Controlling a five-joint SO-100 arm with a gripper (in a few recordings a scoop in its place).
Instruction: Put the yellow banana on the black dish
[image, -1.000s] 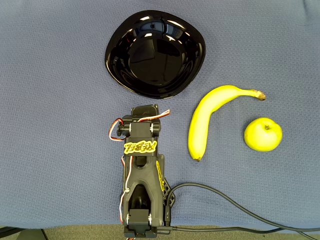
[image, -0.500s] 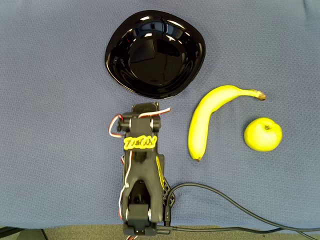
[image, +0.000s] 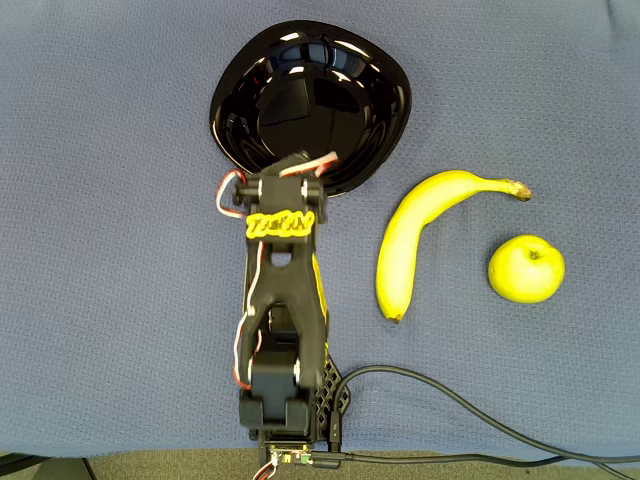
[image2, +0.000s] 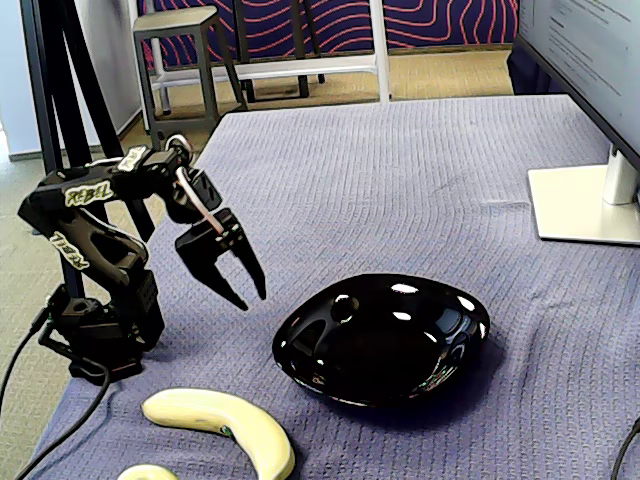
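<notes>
your black gripper (image2: 242, 286) hangs in the air with its two fingers spread apart, holding nothing, just beside the near rim of the black dish (image: 345, 75). seen from overhead, the arm (image: 283, 330) reaches up so its wrist overlaps the dish's lower edge. the yellow banana (image: 412, 235) lies on the blue-grey cloth (image: 100, 200), to the right of the arm, apart from the dish. a yellow-green apple (image: 526, 268) sits near the banana, on its right.

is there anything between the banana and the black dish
No. In the overhead view only bare blue cloth separates the yellow banana from the black dish; the apple sits on the banana's far side.
</notes>
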